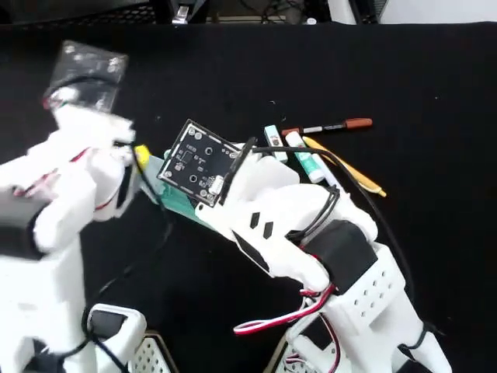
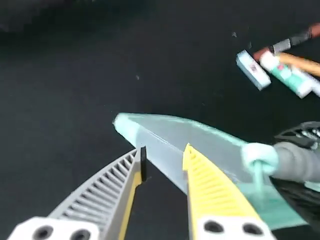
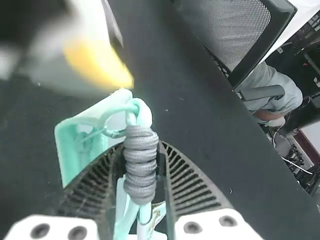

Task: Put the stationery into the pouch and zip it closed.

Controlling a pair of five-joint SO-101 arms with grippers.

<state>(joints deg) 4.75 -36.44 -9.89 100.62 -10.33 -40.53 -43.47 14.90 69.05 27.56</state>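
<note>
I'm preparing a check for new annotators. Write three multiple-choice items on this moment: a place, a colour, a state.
1. Where does the stationery lie, relative to the pouch?
A. inside it
B. loose on the table beyond it
C. underneath it
2. The pouch's colour?
A. red
B. mint green
C. white
3. The right gripper is:
A. open
B. shut on a pen
C. shut on the grey cord

Key: B, the pens lie on the bare table; B, both wrist views show it; C, the cord sits clamped in it.
</note>
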